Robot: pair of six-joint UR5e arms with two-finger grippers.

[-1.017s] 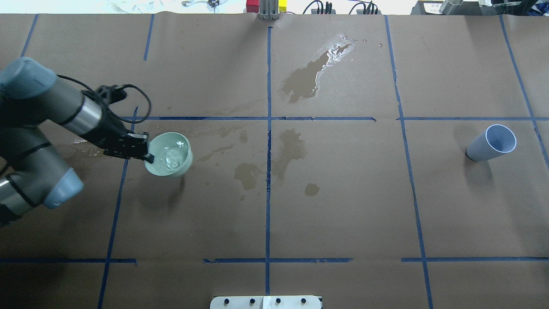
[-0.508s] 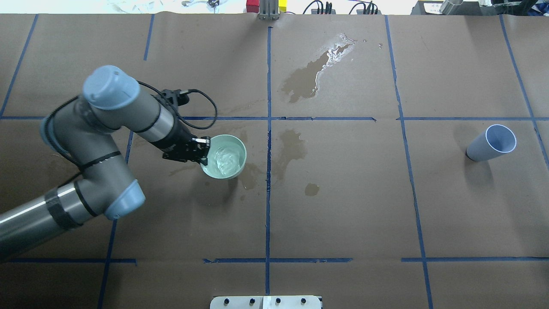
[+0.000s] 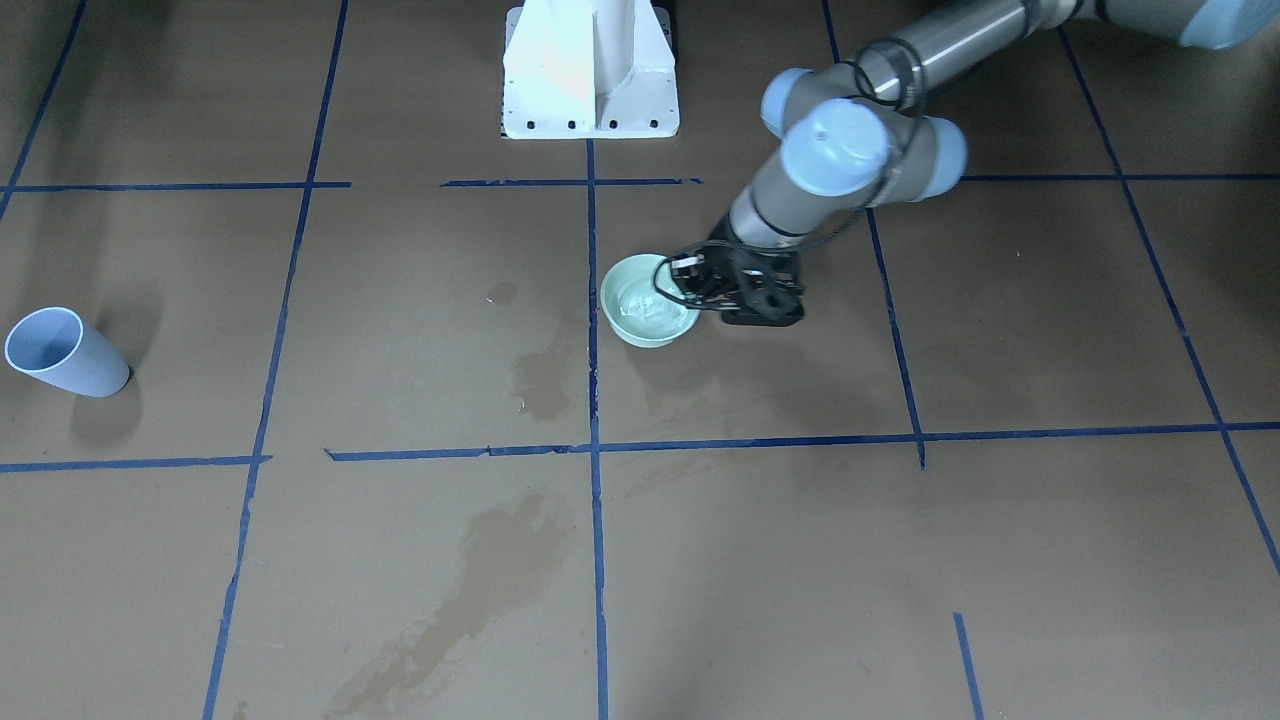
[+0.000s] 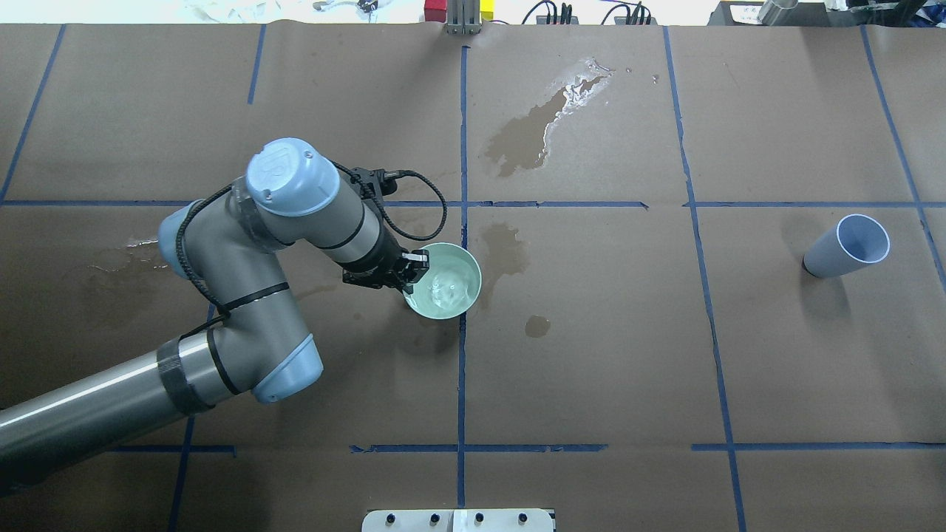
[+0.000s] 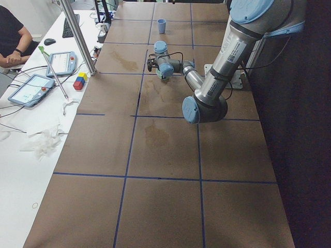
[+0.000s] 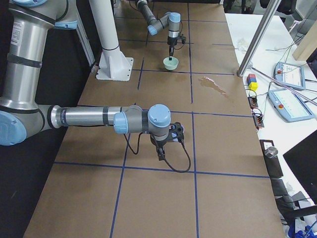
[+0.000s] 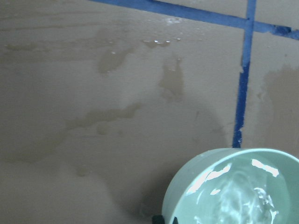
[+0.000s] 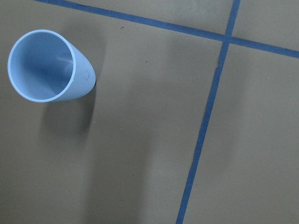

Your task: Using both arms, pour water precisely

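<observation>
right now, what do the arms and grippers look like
Silver-grey tubes with light blue round joint caps. The left arm wears black bands; a black cable loops to its black two-finger left gripper. The right arm and right gripper match.

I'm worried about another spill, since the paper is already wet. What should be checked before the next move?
1. Left gripper shut on the bowl rim: ok.
2. Water inside the bowl, none crossing the rim: ok.
3. Blue cup upright, looks empty: ok.
4. Right gripper open or shut: cannot tell, seen only from the side.
5. Paper dry: not ok, wet patches beside the bowl.
</observation>
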